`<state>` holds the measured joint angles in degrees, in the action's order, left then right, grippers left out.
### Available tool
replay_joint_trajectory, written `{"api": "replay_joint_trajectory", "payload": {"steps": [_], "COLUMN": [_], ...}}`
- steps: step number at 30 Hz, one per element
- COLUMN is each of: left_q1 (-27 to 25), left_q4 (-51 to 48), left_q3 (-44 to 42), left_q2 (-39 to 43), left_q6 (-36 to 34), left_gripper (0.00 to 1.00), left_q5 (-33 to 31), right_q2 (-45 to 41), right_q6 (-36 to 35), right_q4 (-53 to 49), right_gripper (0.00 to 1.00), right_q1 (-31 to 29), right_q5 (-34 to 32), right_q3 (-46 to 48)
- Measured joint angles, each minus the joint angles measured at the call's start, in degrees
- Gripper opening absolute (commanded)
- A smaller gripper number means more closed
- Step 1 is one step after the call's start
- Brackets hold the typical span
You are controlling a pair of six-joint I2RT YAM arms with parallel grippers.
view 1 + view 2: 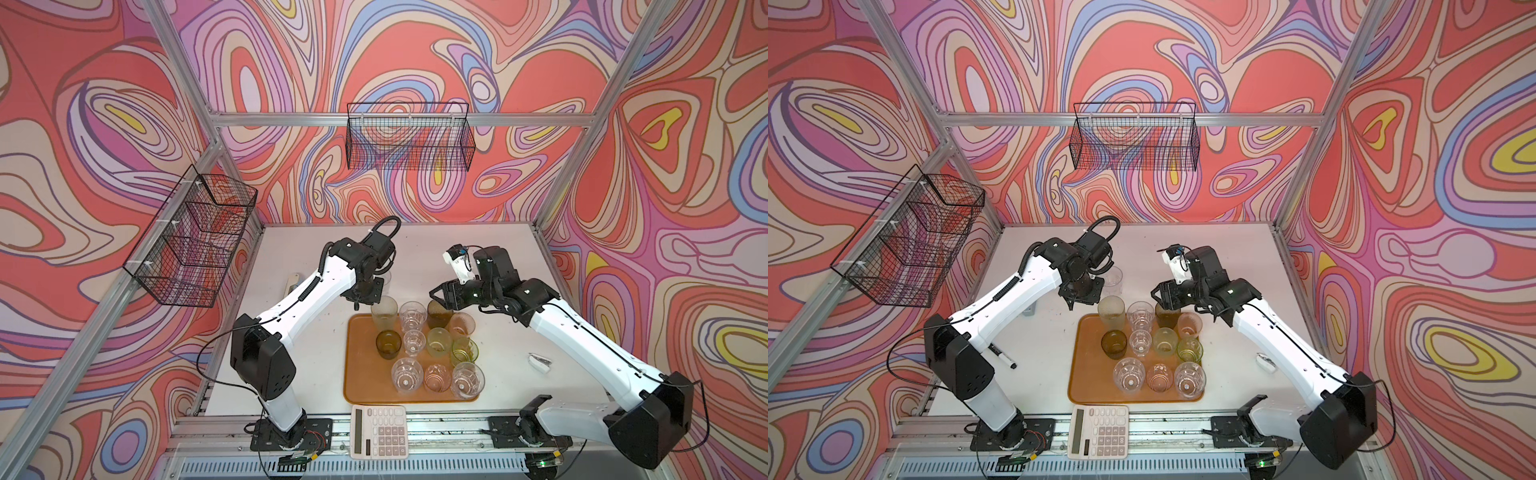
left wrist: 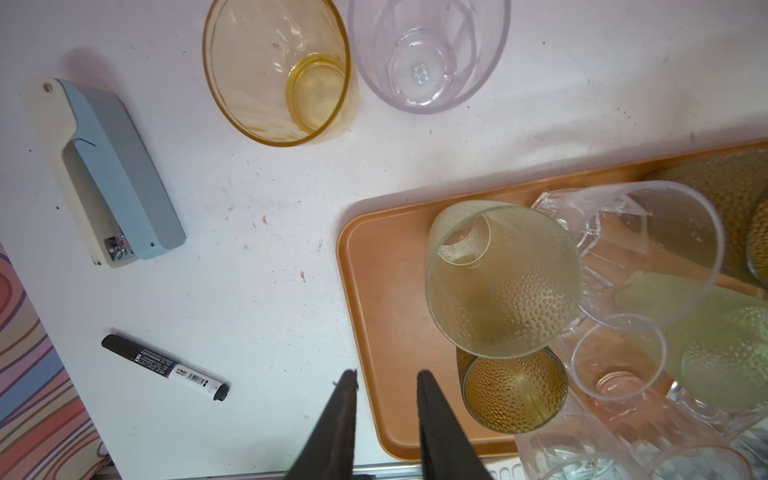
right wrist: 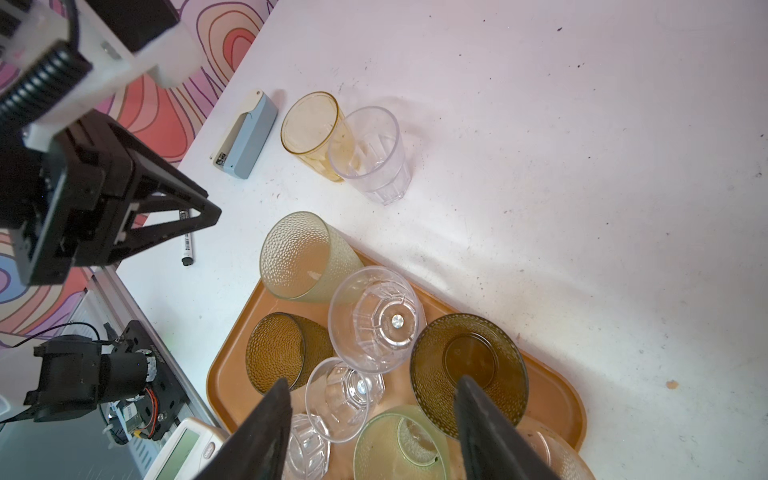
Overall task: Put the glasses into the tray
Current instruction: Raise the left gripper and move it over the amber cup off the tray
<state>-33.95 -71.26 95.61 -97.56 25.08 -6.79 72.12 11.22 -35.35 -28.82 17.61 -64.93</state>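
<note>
The orange-brown tray lies in the middle of the table in both top views, with several glasses upright on it, among them a tall pale dimpled one at its far left corner. An amber glass and a clear glass stand together on the table beyond the tray. My left gripper hangs over the tray's left rim, open a little and empty. My right gripper is open above the tray's far glasses, near an olive-brown one.
A blue-grey stapler and a black marker lie left of the tray. A white calculator sits at the front edge. A small white object lies to the right. Wire baskets hang on the walls.
</note>
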Motion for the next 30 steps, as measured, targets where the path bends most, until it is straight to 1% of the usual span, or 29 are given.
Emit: {"api": "replay_joint_trajectory", "payload": {"steps": [6, 15, 23, 30], "left_q1": [4.5, 12.4, 15.9, 18.0], "left_q4": [0.5, 2.4, 5.3, 8.3], "left_q3": [1.2, 1.3, 1.3, 1.8], "left_q2": [0.0, 0.0, -2.1, -7.9], "left_q6": [-2.4, -4.9, -5.1, -3.8], "left_gripper": [0.33, 0.38, 0.40, 0.38], "left_q5": [0.7, 3.4, 6.0, 7.9], "right_q2": [0.0, -0.6, -0.7, -0.7], "right_q6": [-0.1, -0.7, -1.2, -1.6], "right_q4": [-0.3, -1.7, -3.0, -4.1], "right_gripper": [0.66, 0.66, 0.66, 0.66], "right_q1": [0.0, 0.0, 0.0, 0.0], "right_q5": [0.0, 0.0, 0.0, 0.0], "right_q3": [0.0, 0.0, -1.5, -1.9]}}
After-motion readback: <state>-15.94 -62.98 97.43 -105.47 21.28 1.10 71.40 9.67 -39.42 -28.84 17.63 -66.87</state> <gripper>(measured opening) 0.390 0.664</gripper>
